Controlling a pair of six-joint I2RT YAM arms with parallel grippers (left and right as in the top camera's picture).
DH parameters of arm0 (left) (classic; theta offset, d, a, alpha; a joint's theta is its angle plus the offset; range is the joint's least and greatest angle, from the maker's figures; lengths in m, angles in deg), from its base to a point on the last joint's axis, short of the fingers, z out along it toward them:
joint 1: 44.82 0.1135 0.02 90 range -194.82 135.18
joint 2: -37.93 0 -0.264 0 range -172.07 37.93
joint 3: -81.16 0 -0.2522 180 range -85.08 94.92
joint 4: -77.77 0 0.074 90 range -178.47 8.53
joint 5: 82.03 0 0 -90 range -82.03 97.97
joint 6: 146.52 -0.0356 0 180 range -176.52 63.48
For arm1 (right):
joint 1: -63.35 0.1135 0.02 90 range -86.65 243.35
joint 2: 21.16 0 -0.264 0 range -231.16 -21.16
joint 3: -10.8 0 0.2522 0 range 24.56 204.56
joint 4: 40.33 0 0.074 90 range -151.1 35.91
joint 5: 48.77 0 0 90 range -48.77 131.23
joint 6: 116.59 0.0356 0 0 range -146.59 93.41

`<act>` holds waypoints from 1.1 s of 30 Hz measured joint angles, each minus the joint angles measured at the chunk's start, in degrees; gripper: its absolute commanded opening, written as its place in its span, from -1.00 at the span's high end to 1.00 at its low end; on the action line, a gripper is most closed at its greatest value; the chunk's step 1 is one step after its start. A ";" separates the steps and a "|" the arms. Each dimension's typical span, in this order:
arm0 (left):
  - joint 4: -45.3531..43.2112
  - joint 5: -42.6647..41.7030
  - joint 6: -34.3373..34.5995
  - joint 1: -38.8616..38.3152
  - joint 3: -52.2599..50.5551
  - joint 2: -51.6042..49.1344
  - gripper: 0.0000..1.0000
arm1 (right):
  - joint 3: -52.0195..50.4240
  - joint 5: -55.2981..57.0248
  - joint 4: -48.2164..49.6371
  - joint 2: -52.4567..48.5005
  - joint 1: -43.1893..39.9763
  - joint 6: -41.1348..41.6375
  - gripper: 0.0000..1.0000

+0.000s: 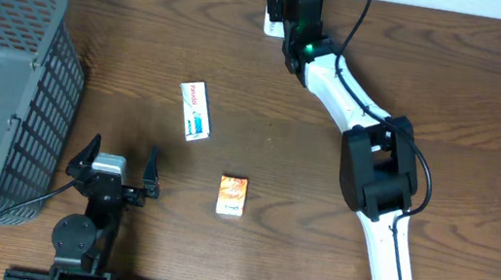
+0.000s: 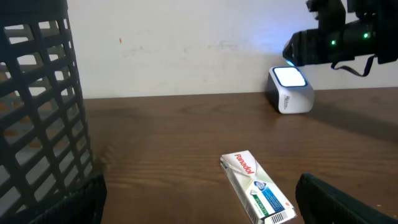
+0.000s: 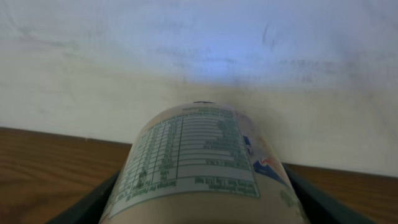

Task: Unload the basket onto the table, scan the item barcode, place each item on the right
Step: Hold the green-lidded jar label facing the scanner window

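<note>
The right arm stretches long across the table to its far edge, the right gripper clamped on a round labelled container just above the lit white scanner. The left gripper hovers well above the table beside the basket, jaws wide apart.

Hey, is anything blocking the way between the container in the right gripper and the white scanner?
Nothing visible does. The right gripper holds the labelled container close by the lit scanner, and the left wrist view shows only open air between gripper and scanner.
</note>
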 measured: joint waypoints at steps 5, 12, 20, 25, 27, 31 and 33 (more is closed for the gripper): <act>0.00 0.02 0.00 0.00 0.00 0.00 -0.92 | 0.00 0.31 -2.14 -0.39 0.00 0.00 -0.08; 0.00 0.02 0.00 0.00 0.00 0.00 -0.92 | 0.00 0.66 -4.79 -0.39 0.02 -0.24 -0.09; -0.02 0.02 0.00 0.00 0.00 0.00 -0.92 | -0.15 2.64 -17.73 1.92 0.50 -1.09 -0.05; -0.02 0.02 0.00 0.00 0.00 0.00 -0.92 | -0.44 4.39 -33.75 9.55 0.76 -1.22 0.00; -0.02 0.02 0.00 0.00 0.00 0.00 -0.92 | -0.44 5.09 -40.37 13.14 0.48 -0.31 -0.04; -0.02 0.02 0.00 0.00 0.00 0.00 -0.92 | -0.26 6.10 -53.81 20.92 -1.73 3.80 -0.04; 0.00 0.02 0.00 0.00 0.00 0.00 -0.93 | 0.02 6.54 -61.07 23.56 -4.07 7.21 -0.03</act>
